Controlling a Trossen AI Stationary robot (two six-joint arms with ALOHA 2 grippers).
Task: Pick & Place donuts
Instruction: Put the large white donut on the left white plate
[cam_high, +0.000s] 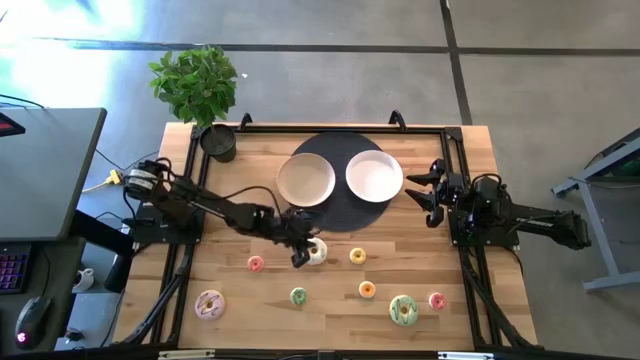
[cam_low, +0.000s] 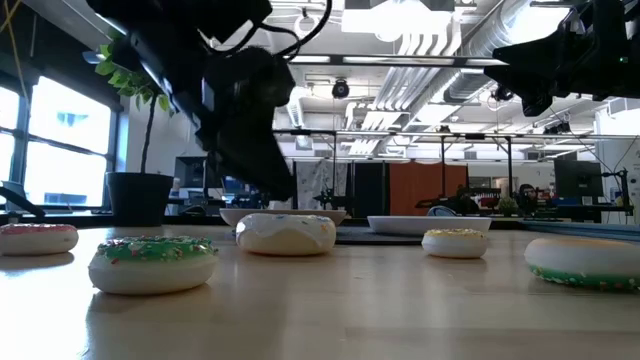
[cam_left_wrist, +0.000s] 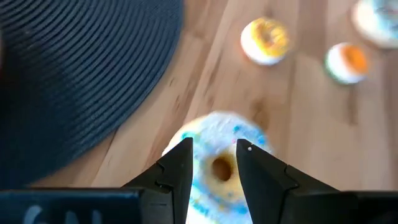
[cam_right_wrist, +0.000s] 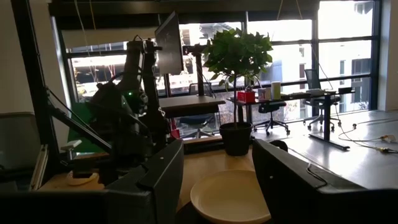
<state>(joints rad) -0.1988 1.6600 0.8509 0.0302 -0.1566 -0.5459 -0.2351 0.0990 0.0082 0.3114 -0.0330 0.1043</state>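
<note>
My left gripper (cam_high: 300, 254) is open and stands just over the larger white donut with blue sprinkles (cam_high: 317, 251), near the table's middle. In the left wrist view its fingertips (cam_left_wrist: 214, 147) straddle the ring's hole (cam_left_wrist: 221, 168). At table height the gripper (cam_low: 284, 190) ends just above the white donut (cam_low: 285, 232), which lies flat on the wood. Other donuts lie flat nearby: yellow (cam_high: 357, 256), orange (cam_high: 367, 290), small green (cam_high: 298, 296), small pink (cam_high: 255, 264), large pink (cam_high: 209, 304), large green (cam_high: 403, 310), pink (cam_high: 436, 300). My right gripper (cam_high: 425, 195) waits open at the table's right side.
A cream plate (cam_high: 305, 180) and a white plate (cam_high: 374, 176) sit on a dark round mat (cam_high: 340, 215) at the far middle. A potted plant (cam_high: 218, 143) stands at the far left corner. Black rails edge the table (cam_high: 460, 300). Bare wood lies between the donuts.
</note>
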